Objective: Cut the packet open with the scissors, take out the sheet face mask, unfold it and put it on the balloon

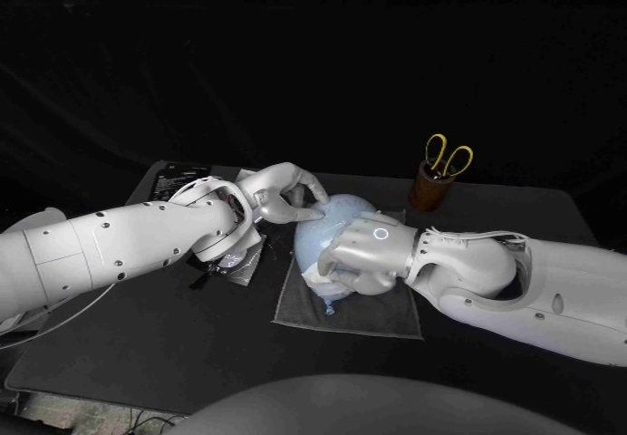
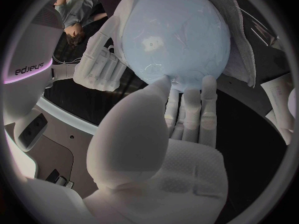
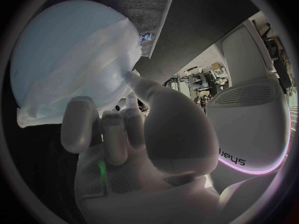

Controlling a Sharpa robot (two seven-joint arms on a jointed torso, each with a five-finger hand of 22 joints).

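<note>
A pale blue balloon (image 1: pixel 330 225) lies on a grey towel (image 1: pixel 351 317) at the table's middle. The thin white sheet face mask (image 3: pixel 87 82) is draped over the balloon (image 3: pixel 53 40), with loose folds hanging at its near side (image 1: pixel 327 288). My left hand (image 1: pixel 287 198) reaches the balloon's far left side, and its thumb and fingertips (image 2: pixel 187 97) meet on the mask film over the balloon (image 2: pixel 177 32). My right hand (image 1: pixel 366 256) cups the near right side. Its fingers (image 3: pixel 102 129) curl at the mask's loose edge with the thumb on the near side. Yellow-handled scissors (image 1: pixel 448 154) stand in a brown cup.
The brown cup (image 1: pixel 429 192) stands at the back right of the towel. The opened packet (image 1: pixel 238 261) lies under my left forearm, and a dark flat item (image 1: pixel 177 179) sits at the back left. The balloon's knot (image 3: pixel 146 36) points toward the towel (image 3: pixel 146 7).
</note>
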